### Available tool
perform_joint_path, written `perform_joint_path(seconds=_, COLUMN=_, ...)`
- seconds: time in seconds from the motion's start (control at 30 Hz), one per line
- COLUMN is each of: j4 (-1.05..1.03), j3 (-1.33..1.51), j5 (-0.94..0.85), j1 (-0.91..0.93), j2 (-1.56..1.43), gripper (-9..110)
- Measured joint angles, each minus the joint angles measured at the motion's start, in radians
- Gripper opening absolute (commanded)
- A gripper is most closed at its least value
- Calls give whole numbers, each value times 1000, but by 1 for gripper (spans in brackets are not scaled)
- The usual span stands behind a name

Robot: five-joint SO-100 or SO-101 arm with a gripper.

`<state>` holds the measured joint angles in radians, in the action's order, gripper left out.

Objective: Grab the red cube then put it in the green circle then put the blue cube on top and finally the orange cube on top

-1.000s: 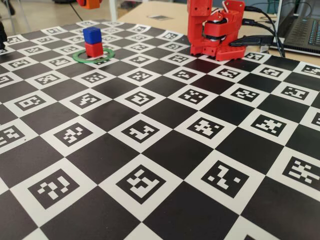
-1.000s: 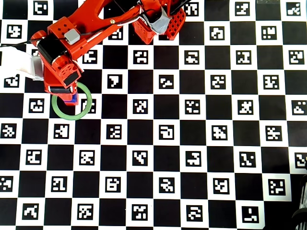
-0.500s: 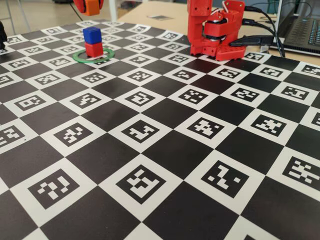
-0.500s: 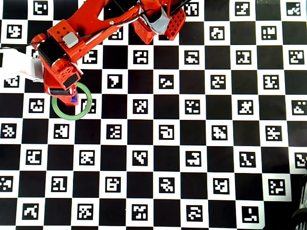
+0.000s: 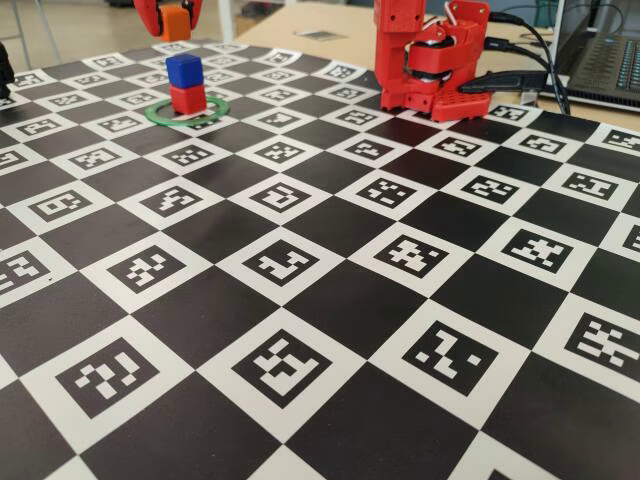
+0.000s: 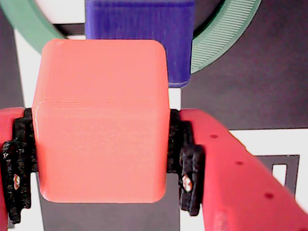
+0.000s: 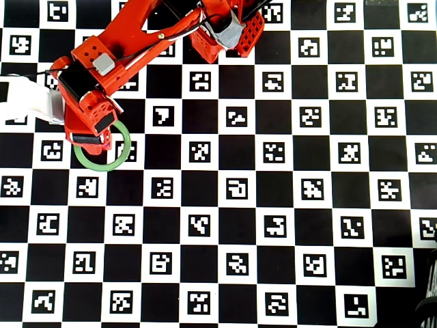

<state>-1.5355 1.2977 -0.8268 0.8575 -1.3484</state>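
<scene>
In the fixed view the red cube (image 5: pixel 187 98) sits inside the green circle (image 5: pixel 215 111), with the blue cube (image 5: pixel 184 70) stacked on it. My gripper (image 5: pixel 176 25) hangs above that stack, shut on the orange cube (image 5: pixel 176 21), with a clear gap between orange and blue. The wrist view shows the orange cube (image 6: pixel 101 120) pinched between the black pads (image 6: pixel 185 161). Just beyond it are the blue cube (image 6: pixel 139 33) and the green circle (image 6: pixel 226 38). The red cube is hidden there. In the overhead view my gripper (image 7: pixel 92 140) covers the stack over the green circle (image 7: pixel 102 162).
The red arm base (image 5: pixel 430 60) stands at the back of the checkerboard marker mat (image 5: pixel 320 300). A laptop (image 5: pixel 610 60) and black cables (image 5: pixel 520 80) lie at the far right. A white object (image 7: pixel 27 99) sits at the mat's left edge in the overhead view.
My gripper has come down with the orange cube, which now shows fully in the fixed view above the blue cube. The red and blue stack has not moved.
</scene>
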Motion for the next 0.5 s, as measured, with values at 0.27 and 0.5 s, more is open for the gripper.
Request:
perform_joint_path(seconds=0.27, j4=11, j3=12, j5=2, j1=8, j2=0, gripper=3)
perform_joint_path(seconds=0.5, j4=11, j3=28, j5=2, j1=14, j2=0, gripper=3)
